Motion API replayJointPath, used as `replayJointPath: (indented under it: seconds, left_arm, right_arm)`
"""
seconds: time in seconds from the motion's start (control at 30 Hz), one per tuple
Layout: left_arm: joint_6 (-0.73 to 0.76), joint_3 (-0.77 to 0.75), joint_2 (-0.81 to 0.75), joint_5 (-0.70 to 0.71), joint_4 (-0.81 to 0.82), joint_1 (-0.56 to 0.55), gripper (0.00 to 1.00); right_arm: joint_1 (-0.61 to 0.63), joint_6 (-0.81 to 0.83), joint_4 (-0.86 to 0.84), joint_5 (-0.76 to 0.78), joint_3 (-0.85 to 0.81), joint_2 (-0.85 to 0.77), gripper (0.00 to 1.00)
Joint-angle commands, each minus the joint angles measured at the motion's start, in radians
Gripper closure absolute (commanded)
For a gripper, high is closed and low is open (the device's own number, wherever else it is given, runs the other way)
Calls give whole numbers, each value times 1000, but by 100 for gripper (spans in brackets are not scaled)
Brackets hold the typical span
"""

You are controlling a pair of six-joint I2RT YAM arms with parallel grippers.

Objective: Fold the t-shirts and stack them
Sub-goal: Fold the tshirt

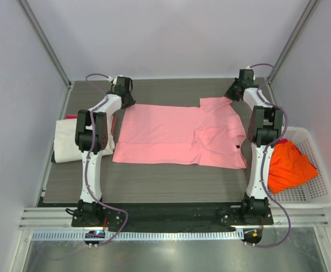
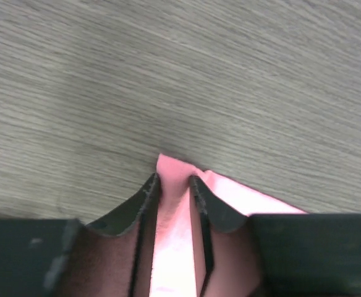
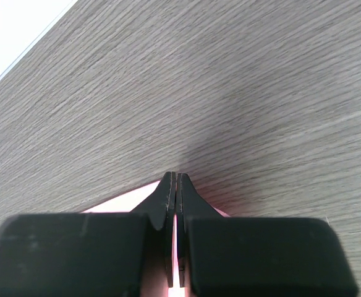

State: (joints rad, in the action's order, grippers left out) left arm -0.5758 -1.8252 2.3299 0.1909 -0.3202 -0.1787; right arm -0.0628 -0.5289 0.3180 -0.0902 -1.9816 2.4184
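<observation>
A light pink t-shirt (image 1: 171,136) lies spread flat in the middle of the table, one sleeve folded in at the right. My left gripper (image 1: 124,96) is at its far left corner. In the left wrist view the gripper (image 2: 174,179) is closing on a fold of pink cloth (image 2: 174,247). My right gripper (image 1: 232,94) is at the far right sleeve. In the right wrist view it (image 3: 177,176) is shut on a thin edge of the pink cloth (image 3: 115,203). A folded cream-white shirt (image 1: 69,144) lies at the left with a bit of red shirt (image 1: 71,117) behind it. A bright orange shirt (image 1: 287,164) lies in the basket.
A white plastic mesh basket (image 1: 318,192) stands at the right edge of the table beside the right arm. The grey wood-grain table (image 1: 171,184) shows in front of the pink shirt. White walls and metal posts close in the back and sides.
</observation>
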Motion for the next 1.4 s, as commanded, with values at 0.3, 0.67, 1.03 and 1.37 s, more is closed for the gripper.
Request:
replayJointPath:
  seconds: [0.3, 0.67, 1.03, 1.37]
  left_arm:
    - [25, -34, 36, 74, -66, 2, 99]
    - [37, 105, -69, 62, 104, -7, 100]
    - [65, 267, -182, 82, 257, -13, 100]
    - [59, 415, -273, 58, 489, -15, 100]
  right_arm:
    - [4, -10, -31, -23, 3, -67, 99]
    - [11, 35, -33, -8, 61, -177, 99]
    - [11, 63, -88, -26, 279, -389, 99]
    - [12, 75, -115, -54, 441, -556, 99]
